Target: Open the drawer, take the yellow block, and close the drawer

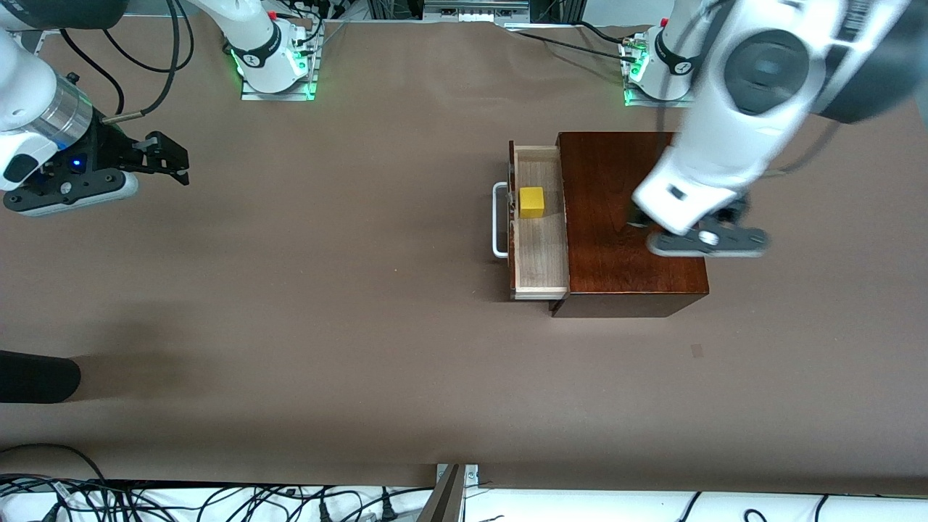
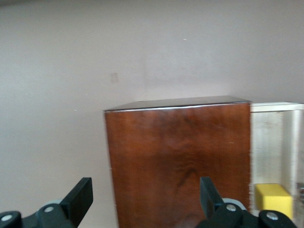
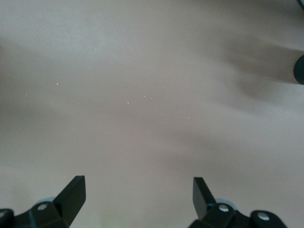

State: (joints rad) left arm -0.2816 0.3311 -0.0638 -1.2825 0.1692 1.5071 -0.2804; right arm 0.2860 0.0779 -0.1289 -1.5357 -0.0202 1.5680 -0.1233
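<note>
The drawer [image 1: 540, 254] of the dark reddish-brown wooden box [image 1: 616, 275] stands pulled out toward the right arm's end, white handle [image 1: 499, 221] leading. The yellow block [image 1: 531, 202] lies in its pale interior. My left gripper [image 1: 685, 225] hangs over the box top, fingers hidden under the hand. The left wrist view shows it [image 2: 145, 190] open and empty above the box [image 2: 180, 152], with the block [image 2: 273, 199] and drawer [image 2: 270, 142] beside. My right gripper [image 1: 170, 156] is open and empty over bare table at the right arm's end; its wrist view [image 3: 137, 185] shows table and a black rounded object at the edge.
The brown table [image 1: 326, 326] stretches between the box and the right arm. A black rounded object [image 1: 36, 377] lies at the right arm's end, nearer the front camera; it also shows in the right wrist view [image 3: 299, 69]. Cables run along the near edge.
</note>
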